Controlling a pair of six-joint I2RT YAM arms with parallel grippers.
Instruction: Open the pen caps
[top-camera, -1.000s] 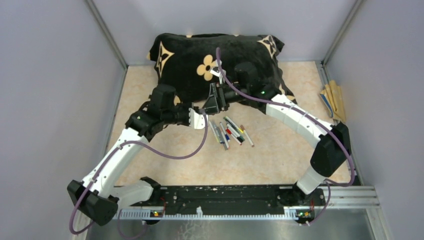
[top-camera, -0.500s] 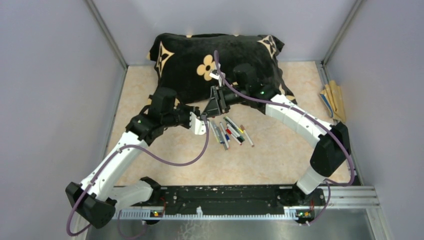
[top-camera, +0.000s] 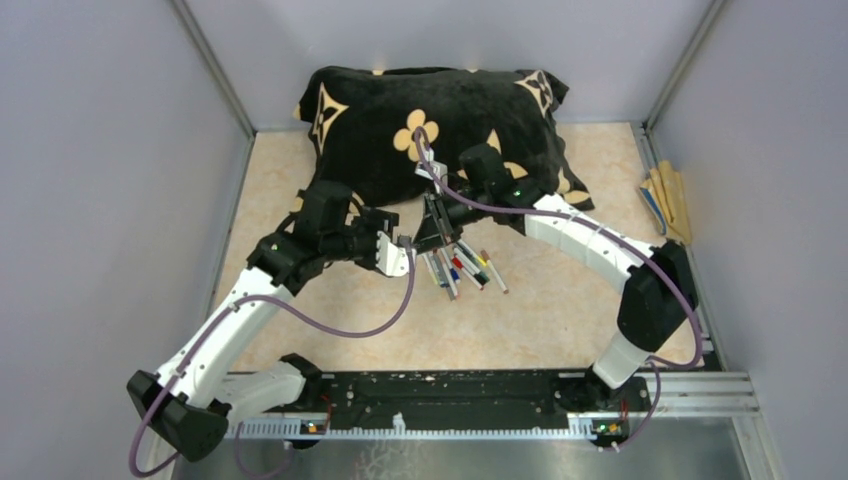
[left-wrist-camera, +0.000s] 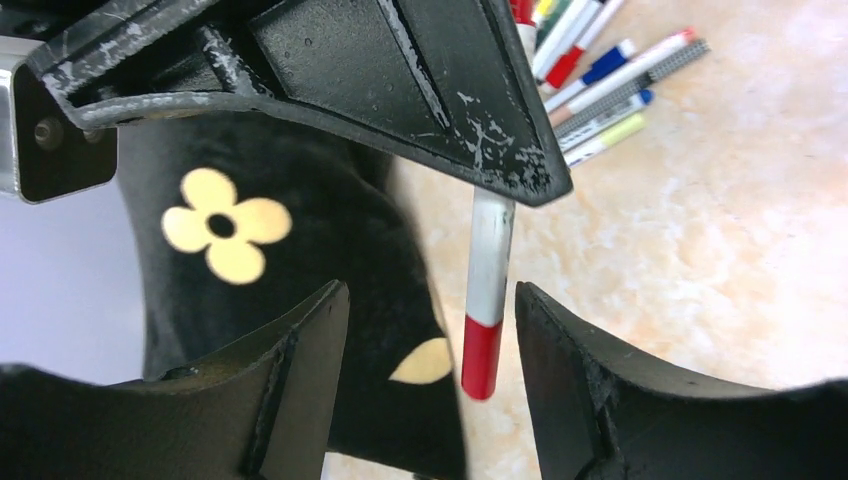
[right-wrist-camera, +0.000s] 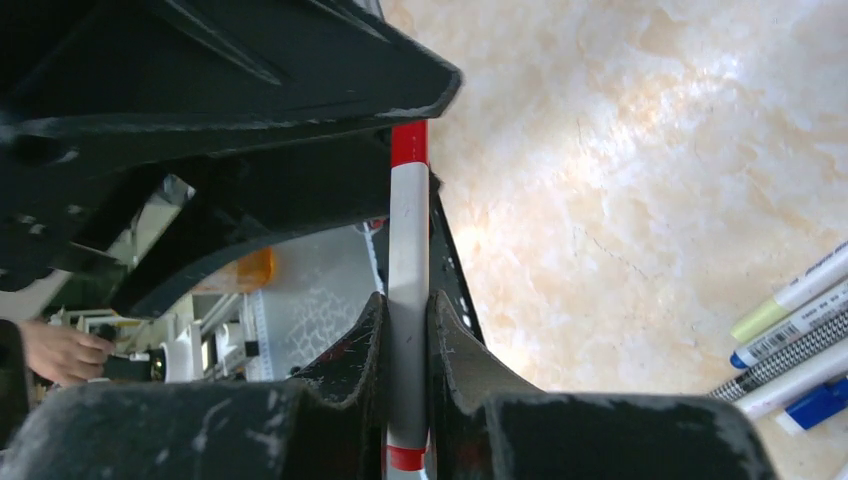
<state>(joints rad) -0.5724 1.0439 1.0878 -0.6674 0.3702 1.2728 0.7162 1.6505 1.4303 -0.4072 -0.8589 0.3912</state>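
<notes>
Red-capped pen (left-wrist-camera: 490, 250) sits between left end effector's (left-wrist-camera: 430, 296) spread fingers (left-wrist-camera: 300, 380).

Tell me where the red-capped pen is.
Mid-table in the top view, the pen sits just left of the loose pens, pinched by the right gripper, its red cap between the left gripper's open jaws.

You have pale grey walls (top-camera: 90, 150) left, right and far, a beige marbled tabletop (top-camera: 560, 320), and a black flowered cushion (top-camera: 370, 110) far back.
</notes>
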